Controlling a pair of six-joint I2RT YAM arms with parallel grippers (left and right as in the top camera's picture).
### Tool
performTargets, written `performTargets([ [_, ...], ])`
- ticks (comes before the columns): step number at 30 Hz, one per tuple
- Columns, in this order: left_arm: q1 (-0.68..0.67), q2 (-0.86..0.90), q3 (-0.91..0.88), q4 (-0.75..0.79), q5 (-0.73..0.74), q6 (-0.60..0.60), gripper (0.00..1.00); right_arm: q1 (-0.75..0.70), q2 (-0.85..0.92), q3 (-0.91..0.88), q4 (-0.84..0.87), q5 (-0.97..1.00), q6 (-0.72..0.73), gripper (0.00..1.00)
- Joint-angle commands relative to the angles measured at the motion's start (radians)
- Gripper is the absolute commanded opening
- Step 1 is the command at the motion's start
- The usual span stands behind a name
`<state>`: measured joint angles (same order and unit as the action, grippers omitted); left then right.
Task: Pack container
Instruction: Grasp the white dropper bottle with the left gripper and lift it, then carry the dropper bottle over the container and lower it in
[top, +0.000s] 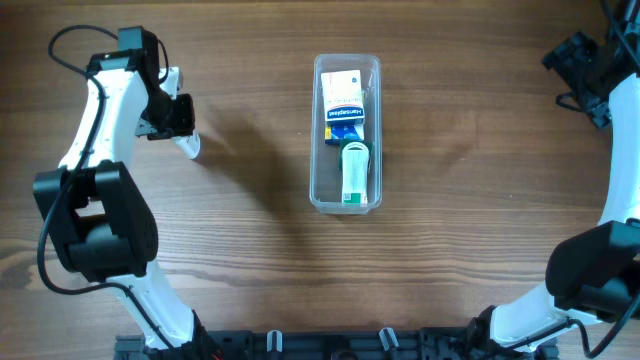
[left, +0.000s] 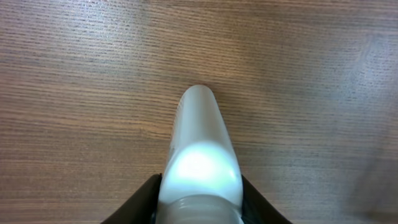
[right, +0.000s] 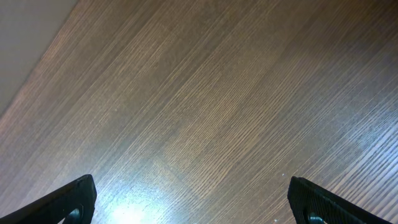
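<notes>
The clear plastic container (top: 318, 185) stands at the middle of the table. Inside it lie a small box (top: 343, 92), a blue-and-white box (top: 344, 124) and a white item with green end (top: 356, 172). My left gripper (top: 180, 125) is at the far left, shut on a white bottle (top: 190, 146). In the left wrist view the white bottle (left: 200, 155) sits between the dark fingers and points away over the wood. My right gripper (top: 585, 75) is at the far right, open and empty; its two fingertips frame bare wood (right: 193, 199).
The wooden table (top: 250, 260) fills the view. The table's edge shows at the top left of the right wrist view (right: 31, 43). Arm bases stand at the front left (top: 95, 230) and front right (top: 590, 270).
</notes>
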<state>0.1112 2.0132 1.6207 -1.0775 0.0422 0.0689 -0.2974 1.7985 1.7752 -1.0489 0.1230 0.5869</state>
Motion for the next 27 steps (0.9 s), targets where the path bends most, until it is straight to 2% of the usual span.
performTargets([
  [1, -0.003, 0.011, 0.016, -0.019, 0.013, 0.004, 0.3, 0.002, 0.006, -0.004, 0.002, -0.005, 0.016, 1.0],
  [6, -0.004, -0.009, 0.016, -0.029, 0.031, -0.005, 0.29, 0.003, 0.006, -0.004, 0.002, -0.005, 0.016, 1.0],
  [11, -0.005, -0.084, 0.016, -0.031, 0.108, -0.027, 0.28, 0.003, 0.006, -0.004, 0.002, -0.005, 0.016, 1.0],
  [19, -0.021, -0.265, 0.016, -0.042, 0.343, -0.03, 0.28, 0.002, 0.006, -0.004, 0.002, -0.005, 0.016, 1.0],
  [23, -0.09, -0.377, 0.016, -0.041, 0.449, -0.034, 0.28, 0.002, 0.006, -0.004, 0.002, -0.005, 0.016, 1.0],
  [27, -0.216, -0.464, 0.016, -0.041, 0.45, -0.082, 0.27, 0.002, 0.006, -0.004, 0.002, -0.005, 0.016, 1.0],
])
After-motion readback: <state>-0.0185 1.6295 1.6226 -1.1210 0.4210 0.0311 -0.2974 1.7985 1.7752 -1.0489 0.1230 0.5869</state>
